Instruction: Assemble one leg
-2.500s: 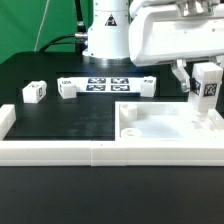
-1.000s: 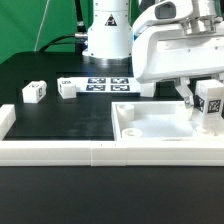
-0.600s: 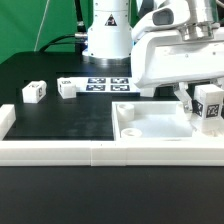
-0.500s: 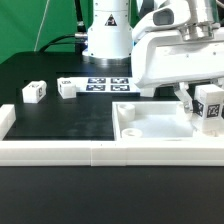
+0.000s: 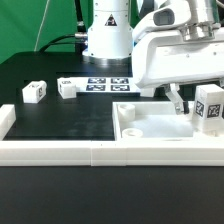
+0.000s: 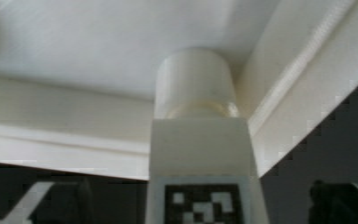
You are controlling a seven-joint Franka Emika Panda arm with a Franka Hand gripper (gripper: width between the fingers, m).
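Observation:
A white leg (image 5: 209, 106) with a black-and-white tag stands slightly tilted on the right corner of the large white panel (image 5: 150, 128), at the exterior view's right edge. My gripper (image 5: 203, 104) straddles it. One dark finger (image 5: 178, 98) stands off the leg's side with a gap. In the wrist view the leg (image 6: 202, 120) fills the middle, its rounded end against the panel (image 6: 69, 110). Dark gaps show between the leg and both fingers of my gripper (image 6: 190, 200), so the jaws are open.
Two loose legs (image 5: 33, 92) (image 5: 67, 88) lie on the black table at the exterior view's left. The marker board (image 5: 105, 84) lies behind, in front of the arm's base. A white rail (image 5: 60, 152) runs along the front edge.
The leg was carried down to the panel's right corner. In the last half second the visible finger moved away from the leg's side and let go of it.

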